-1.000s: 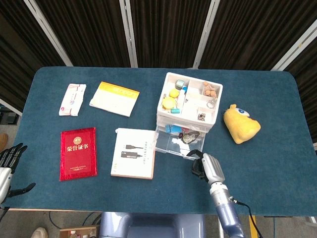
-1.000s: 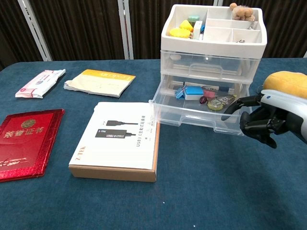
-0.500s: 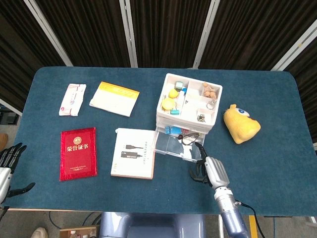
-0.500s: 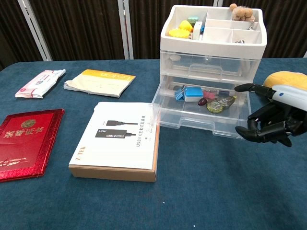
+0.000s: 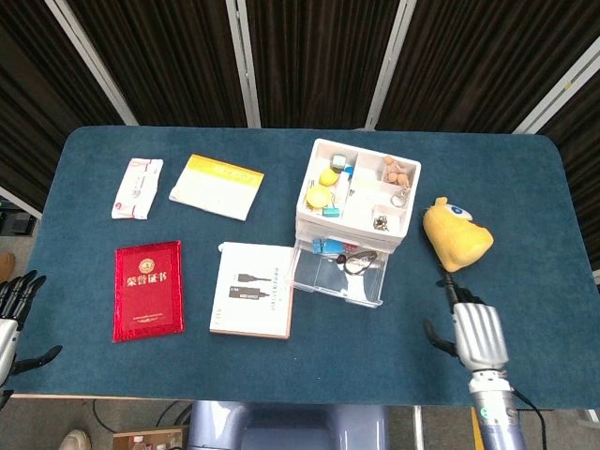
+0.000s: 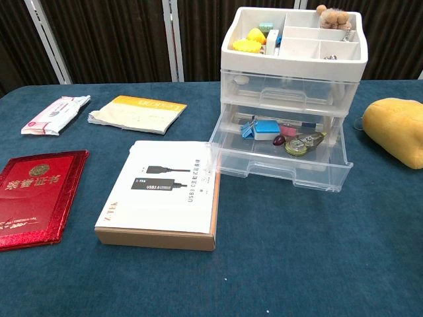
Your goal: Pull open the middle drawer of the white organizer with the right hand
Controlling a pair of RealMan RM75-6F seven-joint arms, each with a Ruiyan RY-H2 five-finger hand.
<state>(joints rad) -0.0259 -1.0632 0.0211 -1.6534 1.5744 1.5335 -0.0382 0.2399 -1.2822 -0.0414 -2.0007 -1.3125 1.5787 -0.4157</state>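
Head view shows the left hand [image 5: 14,314] at the table's [image 5: 94,375] left edge, fingers spread, empty. Mid-table, the white organizer [image 5: 356,192] has its drawer [image 5: 339,278] pulled out beside the USB cable box. Near the front edge, the right hand [image 5: 473,333] hovers empty, fingers apart, below the yellow plush [image 5: 455,234].

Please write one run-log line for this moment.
drawer: pulled open | right hand: off the drawer, holds nothing | left hand: idle at table edge
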